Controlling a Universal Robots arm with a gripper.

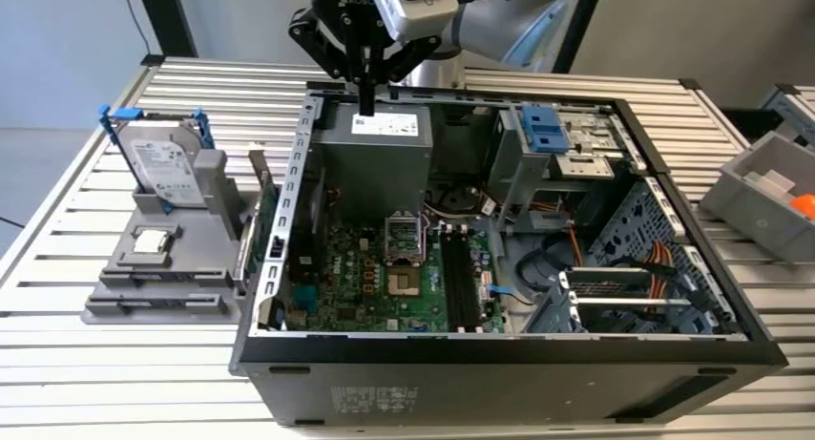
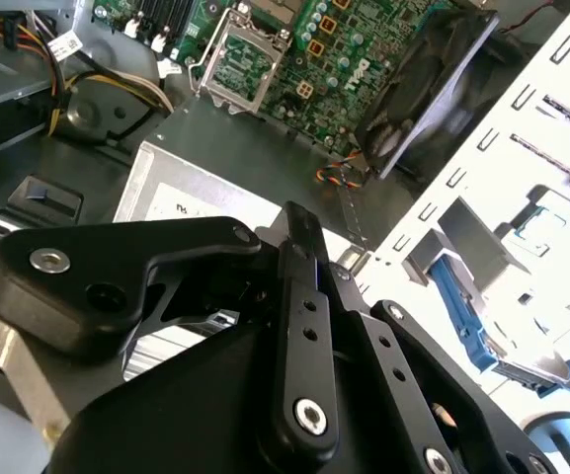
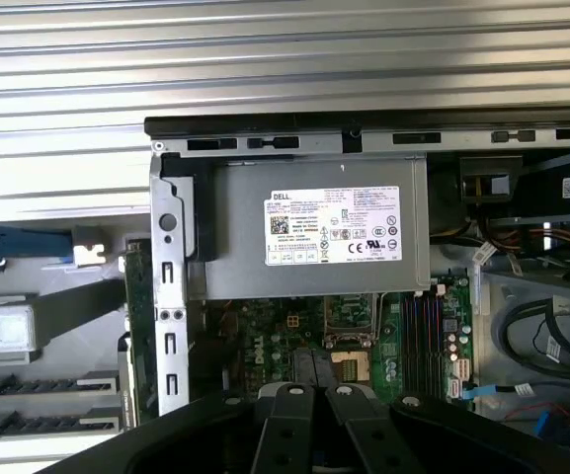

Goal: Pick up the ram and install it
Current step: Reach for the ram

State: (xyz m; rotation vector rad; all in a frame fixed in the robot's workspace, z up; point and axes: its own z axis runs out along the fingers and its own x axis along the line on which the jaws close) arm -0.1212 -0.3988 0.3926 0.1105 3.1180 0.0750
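Observation:
My gripper (image 1: 366, 104) hangs over the back of the open computer case (image 1: 510, 349), just above the grey power supply (image 1: 376, 149), its black fingers pressed together with nothing visible between them. In the second wrist view the fingers (image 3: 312, 390) (image 2: 300, 232) meet in a narrow tip above the power supply (image 3: 309, 232). A thin green expansion card stands on edge just outside the case's wall on the exterior view's left, also in the first wrist view (image 3: 138, 331). The black memory slots (image 1: 459, 273) (image 3: 418, 331) lie on the motherboard beside the processor socket (image 1: 403, 244).
A grey fixture (image 1: 159, 292) on the exterior view's left holds an upright hard drive (image 1: 166, 168) with a blue bracket and a small square chip (image 1: 152, 240). A grey bin (image 1: 764, 197) with an orange item sits at the right. Cables and drive cages fill the case's right half.

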